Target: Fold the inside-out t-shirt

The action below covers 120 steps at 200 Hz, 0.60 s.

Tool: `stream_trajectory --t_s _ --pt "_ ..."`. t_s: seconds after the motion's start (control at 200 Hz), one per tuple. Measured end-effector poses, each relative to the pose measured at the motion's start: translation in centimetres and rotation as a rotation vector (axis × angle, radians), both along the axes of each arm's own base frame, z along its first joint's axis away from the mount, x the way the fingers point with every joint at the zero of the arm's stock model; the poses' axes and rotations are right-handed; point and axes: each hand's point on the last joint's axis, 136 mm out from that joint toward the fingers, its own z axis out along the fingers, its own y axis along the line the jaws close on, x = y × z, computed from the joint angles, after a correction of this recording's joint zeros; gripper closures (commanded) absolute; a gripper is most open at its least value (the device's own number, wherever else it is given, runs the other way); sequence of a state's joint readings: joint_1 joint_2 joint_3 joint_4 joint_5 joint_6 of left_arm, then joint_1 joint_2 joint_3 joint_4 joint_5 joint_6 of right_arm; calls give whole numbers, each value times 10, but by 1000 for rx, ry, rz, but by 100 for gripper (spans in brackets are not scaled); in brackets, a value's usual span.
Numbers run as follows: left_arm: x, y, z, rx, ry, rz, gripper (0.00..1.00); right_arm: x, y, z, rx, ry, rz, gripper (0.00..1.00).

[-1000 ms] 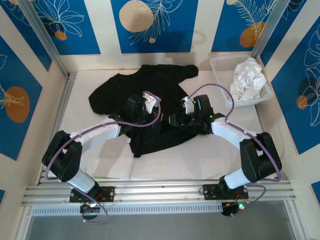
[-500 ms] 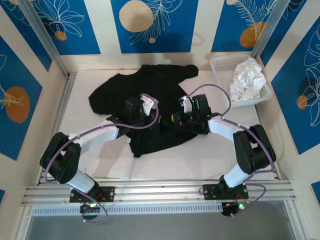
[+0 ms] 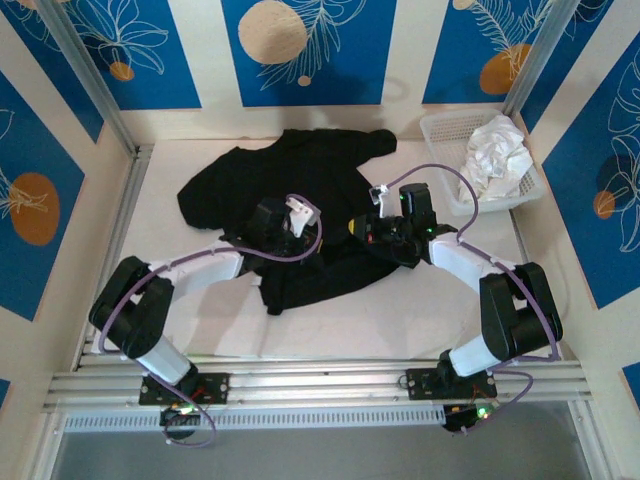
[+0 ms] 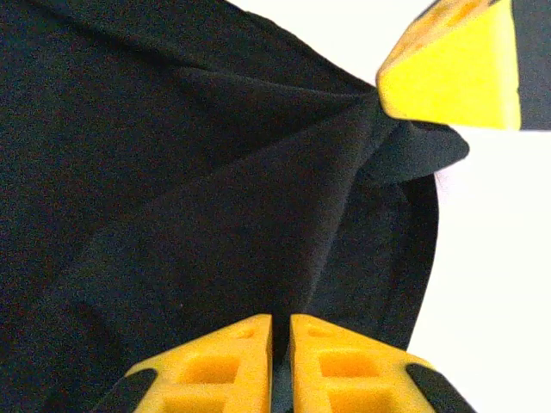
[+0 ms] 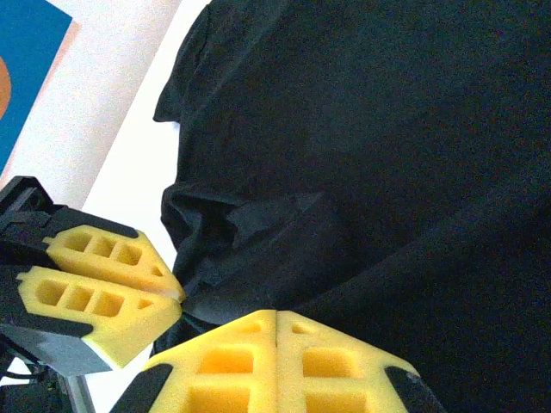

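T-shirt [image 3: 300,170] lies bunched on the surface [image 3: 400,320]; left fingers [image 4: 224,366] are slightly open and right fingers [image 5: 232,366] clench one fold, close together. A thin pinch could slip under pull.

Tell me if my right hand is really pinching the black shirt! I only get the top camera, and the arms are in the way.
Observer: Yes. On the right wrist camera, the right hand has its yellow fingers pressed together on a fold of the black t-shirt.
Operator: What about my other hand?
Observer: The left wrist camera shows the left hand with just a thin dark slit between its fingers, tips against the cloth.
Operator: Are the two hands close?
Observer: Very. On the right wrist camera, the left hand's fingertips sit right beside the right hand's, at the same bunched fold.
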<state>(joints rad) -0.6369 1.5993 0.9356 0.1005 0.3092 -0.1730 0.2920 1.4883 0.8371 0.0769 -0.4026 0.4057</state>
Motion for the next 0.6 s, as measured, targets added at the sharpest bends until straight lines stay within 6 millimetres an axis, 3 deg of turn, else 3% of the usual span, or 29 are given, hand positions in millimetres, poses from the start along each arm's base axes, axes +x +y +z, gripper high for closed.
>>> stream_trajectory --t_s 0.325,0.6 --pt "5 -11 -24 44 22 -55 40 -5 4 5 54 61 7 100" --pt "21 -23 -32 77 10 -60 39 -4 6 13 80 71 15 100"
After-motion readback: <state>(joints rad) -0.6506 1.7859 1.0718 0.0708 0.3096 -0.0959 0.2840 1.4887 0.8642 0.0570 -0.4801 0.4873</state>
